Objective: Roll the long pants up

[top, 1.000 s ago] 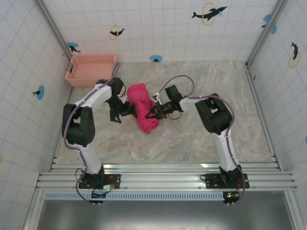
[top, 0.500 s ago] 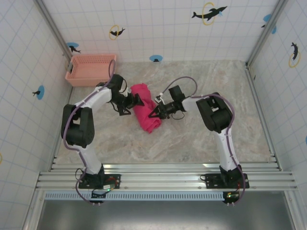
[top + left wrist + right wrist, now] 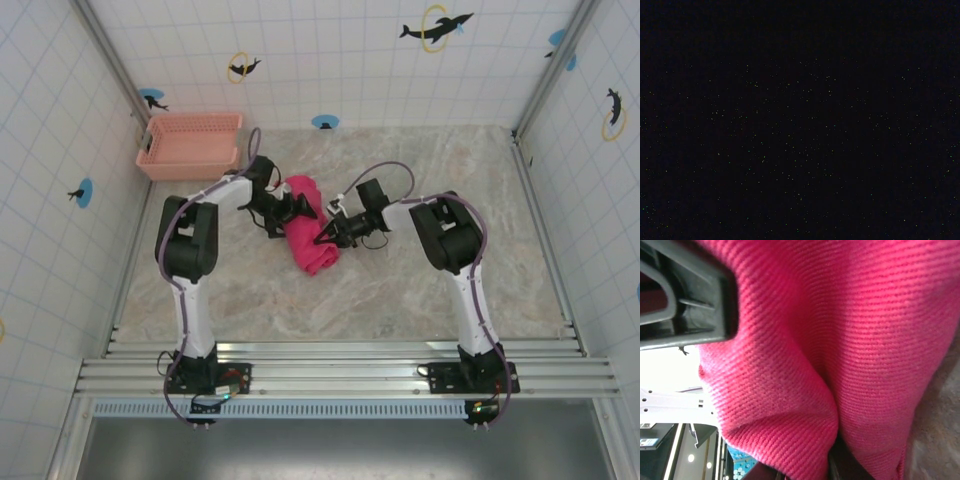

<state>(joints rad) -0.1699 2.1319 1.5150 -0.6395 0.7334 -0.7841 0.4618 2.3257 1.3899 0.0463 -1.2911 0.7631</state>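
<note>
Marbled table (image 3: 420,290) inside white tiled walls (image 3: 330,70), two arms meeting at a pink bundle.
Mid-table, the long pants (image 3: 305,235) lie bunched in a thick slanted roll, well apart from the salmon basket (image 3: 190,145) in the far left corner. The left gripper (image 3: 287,212) sits against the roll's left side, jaws spread wide. The right gripper (image 3: 324,238) pinches the cloth on its right side; up close, a black finger (image 3: 690,305) presses into the magenta weave.

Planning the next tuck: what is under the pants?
The table shows around the pants; the right pincer grips their edge. What lies beneath is hidden by cloth.
</note>
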